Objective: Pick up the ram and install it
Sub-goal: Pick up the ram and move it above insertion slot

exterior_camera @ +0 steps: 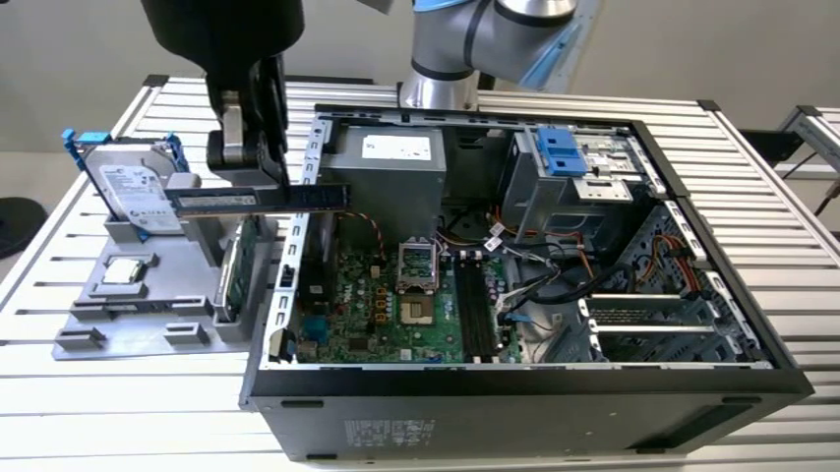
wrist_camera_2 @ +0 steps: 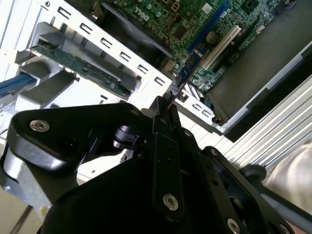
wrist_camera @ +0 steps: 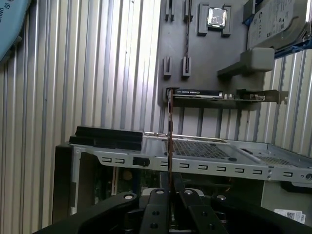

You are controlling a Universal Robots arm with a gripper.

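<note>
The ram (exterior_camera: 256,200) is a long dark stick with bluish labels, held level in the air above the left wall of the open computer case (exterior_camera: 282,295). My gripper (exterior_camera: 270,185) comes down from above and is shut on its middle. Both wrist views show the ram edge-on, as a thin strip (wrist_camera: 169,136) (wrist_camera_2: 187,70) running out from between the black fingers (wrist_camera: 158,197) (wrist_camera_2: 163,112). The motherboard (exterior_camera: 388,305) lies inside the case, with long dark memory slots (exterior_camera: 475,310) right of its centre.
A grey fixture (exterior_camera: 92,329) at the exterior view's left holds a silver hard drive in a blue frame (exterior_camera: 125,182), a small square chip (exterior_camera: 122,270) and an upright green expansion card (exterior_camera: 236,275). Cables (exterior_camera: 552,270) and drive bays (exterior_camera: 577,162) crowd the case's right half.
</note>
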